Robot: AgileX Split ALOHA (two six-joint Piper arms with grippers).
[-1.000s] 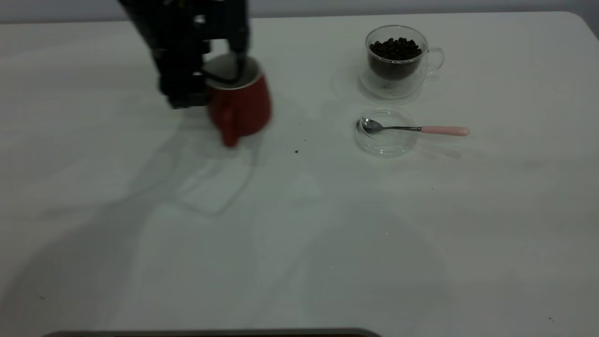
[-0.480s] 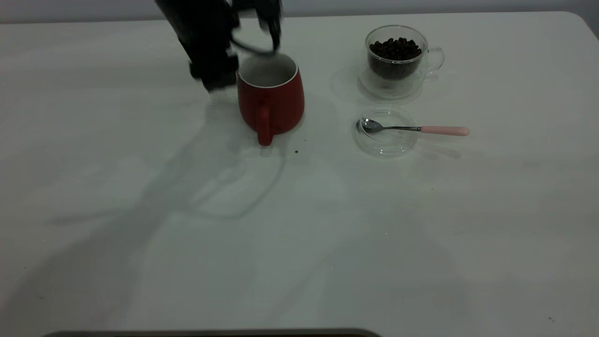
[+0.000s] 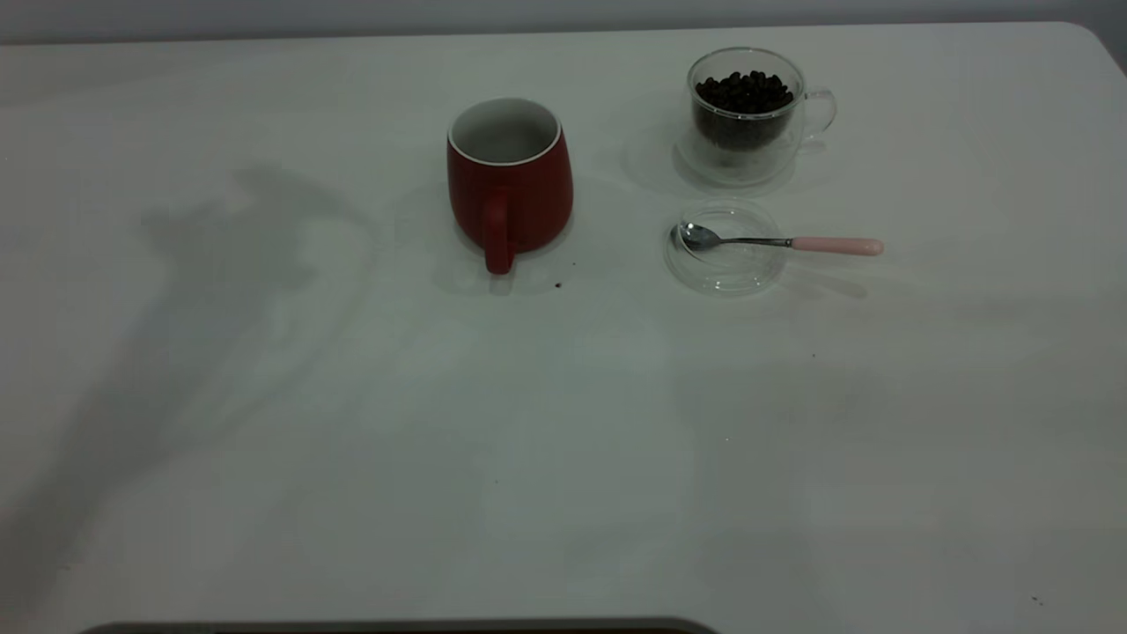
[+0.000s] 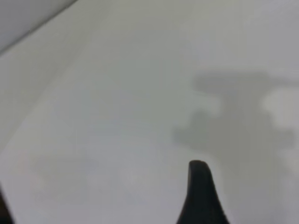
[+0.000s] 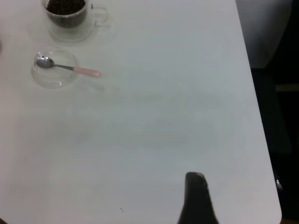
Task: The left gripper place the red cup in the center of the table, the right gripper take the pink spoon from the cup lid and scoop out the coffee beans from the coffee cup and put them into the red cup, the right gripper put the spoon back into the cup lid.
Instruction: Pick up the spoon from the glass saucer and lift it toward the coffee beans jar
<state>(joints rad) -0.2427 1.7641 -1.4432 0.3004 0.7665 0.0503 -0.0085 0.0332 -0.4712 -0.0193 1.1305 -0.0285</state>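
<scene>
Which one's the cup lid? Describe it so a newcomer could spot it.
On the white table, look right of the red cup and just in front of the coffee cup full of beans. The cup lid is the flat clear glass disc there, the only thing with the pink spoon resting on it.

A grey wall (image 3: 563,16) runs behind the far edge of the table (image 3: 563,440). A dark, rounded strip (image 3: 396,626) lies along its near edge.

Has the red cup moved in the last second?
Yes. The red cup slid right, toward the coffee cup, and now stands released.
</scene>
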